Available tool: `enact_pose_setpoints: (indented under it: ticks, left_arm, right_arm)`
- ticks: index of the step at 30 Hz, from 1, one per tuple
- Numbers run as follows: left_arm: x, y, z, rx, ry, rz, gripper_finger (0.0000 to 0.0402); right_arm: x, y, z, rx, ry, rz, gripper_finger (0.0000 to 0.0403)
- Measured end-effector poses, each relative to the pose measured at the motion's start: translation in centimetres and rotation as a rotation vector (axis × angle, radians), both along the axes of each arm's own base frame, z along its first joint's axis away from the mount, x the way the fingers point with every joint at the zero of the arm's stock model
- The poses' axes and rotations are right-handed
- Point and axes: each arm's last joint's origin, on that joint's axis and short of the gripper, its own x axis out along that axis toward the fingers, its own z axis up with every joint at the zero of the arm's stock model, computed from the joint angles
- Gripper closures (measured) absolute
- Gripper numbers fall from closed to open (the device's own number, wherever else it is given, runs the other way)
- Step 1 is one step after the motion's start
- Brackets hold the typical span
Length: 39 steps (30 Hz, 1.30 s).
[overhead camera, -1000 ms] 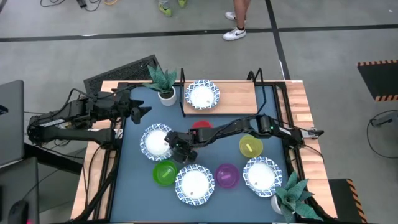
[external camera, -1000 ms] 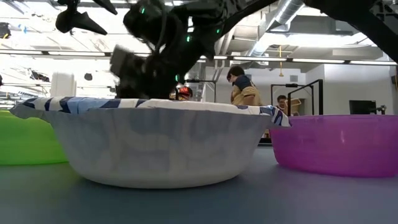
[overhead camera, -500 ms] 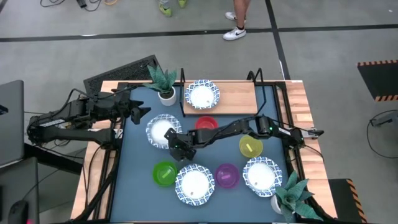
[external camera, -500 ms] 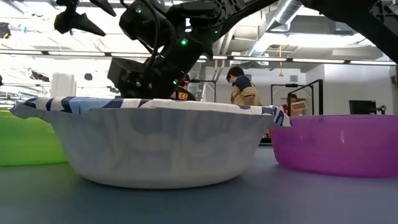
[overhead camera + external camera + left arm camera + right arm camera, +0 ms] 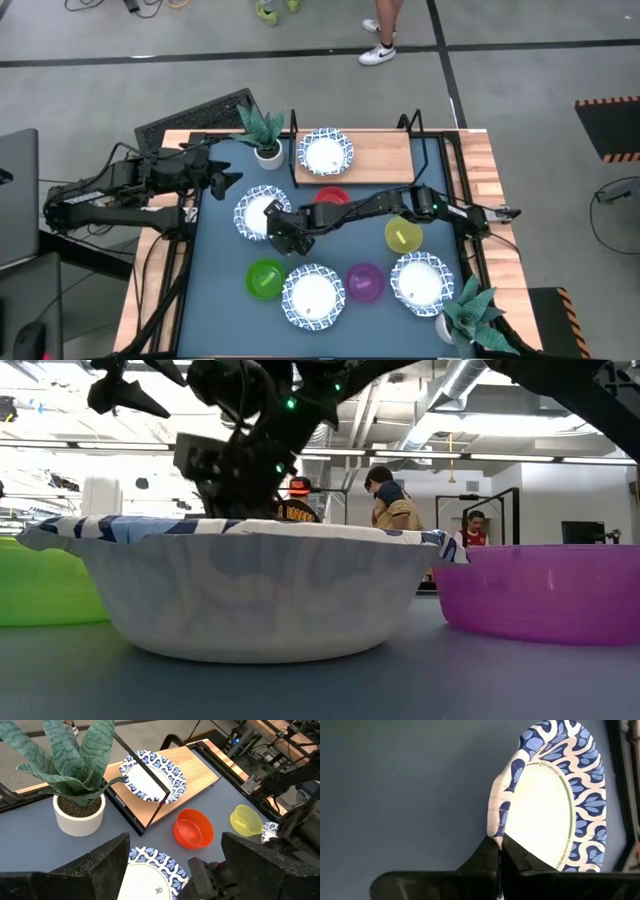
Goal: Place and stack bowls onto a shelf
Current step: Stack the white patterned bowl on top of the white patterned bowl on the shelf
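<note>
A white bowl with a blue patterned rim [image 5: 256, 213] sits left of the table's middle, with my right gripper [image 5: 285, 232] shut on its rim. The shelf [image 5: 375, 155] stands at the far side and carries another such bowl [image 5: 324, 152]. A red bowl [image 5: 330, 197] rests on the table just in front of the shelf. Yellow [image 5: 402, 236], green [image 5: 265, 278] and purple [image 5: 364, 283] bowls and two more patterned bowls [image 5: 313, 295] [image 5: 420, 280] rest on the table nearer the front. My left gripper [image 5: 228, 180] hovers open at the table's left. My right gripper pinches the patterned bowl's rim [image 5: 496, 834] on its near-right side between the two fingers. The fingers come slanting down from the table's right. Whether the bowl is clear of the table I cannot tell.
Two potted plants stand on the table, one by the shelf's left end [image 5: 262, 130] and one at the near right corner [image 5: 470, 315]. The shelf's black frame [image 5: 150, 775] rises over its board. People stand in the room beyond [image 5: 390, 500].
My right gripper has gone a little toward the far edge and shut on the patterned bowl's rim. The bowl now lies a little farther toward the far edge than a second ago.
</note>
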Motion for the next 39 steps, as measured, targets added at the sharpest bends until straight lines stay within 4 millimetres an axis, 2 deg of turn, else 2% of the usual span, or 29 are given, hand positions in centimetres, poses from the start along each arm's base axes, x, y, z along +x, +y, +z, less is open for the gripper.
enact_pose_setpoints:
  ticks: [3,8,10,14,17,22,27,34,39]
  left_arm:
    - [0.0,0.0,0.0,0.0,0.0,0.0,0.0101]
    - [0.0,0.0,0.0,0.0,-0.003,0.0,0.0101]
    - [0.0,0.0,0.0,0.0,-0.004,0.0,0.0101]
    - [0.0,0.0,0.1,0.0,-0.009,0.0,0.0101]
    - [0.0,0.0,0.1,0.001,-0.012,0.0,0.0101]
    - [0.0,0.0,0.1,-0.001,-0.013,0.001,0.0101]
    - [0.0,0.0,0.1,-0.001,-0.013,0.002,0.0101]
    - [0.0,0.0,0.1,0.002,-0.011,0.002,0.0101]
    - [0.0,0.0,0.1,0.024,0.002,-0.005,0.0101]
  right_arm:
    - [0.1,0.0,2.8,0.028,-0.036,-0.045,0.0383]
    - [-0.6,-0.1,9.2,0.061,-0.132,-0.117,0.0383]
    - [-1.3,-0.3,11.5,0.051,-0.161,-0.148,0.0383]
    - [-3.0,-0.9,14.8,0.012,-0.183,-0.196,0.0383]
    - [-4.2,-2.3,16.3,-0.015,-0.18,-0.261,0.0383]
    - [-6.4,-5.4,17.6,-0.083,-0.123,-0.43,0.0383]
    - [-9.3,-8.7,20.3,-0.118,-0.139,-0.586,0.0383]
    - [-13.9,-14.3,22.7,-0.032,-0.157,-0.846,0.0383]
    - [-16.8,-17.8,22.4,0.182,-0.148,-0.93,0.0383]
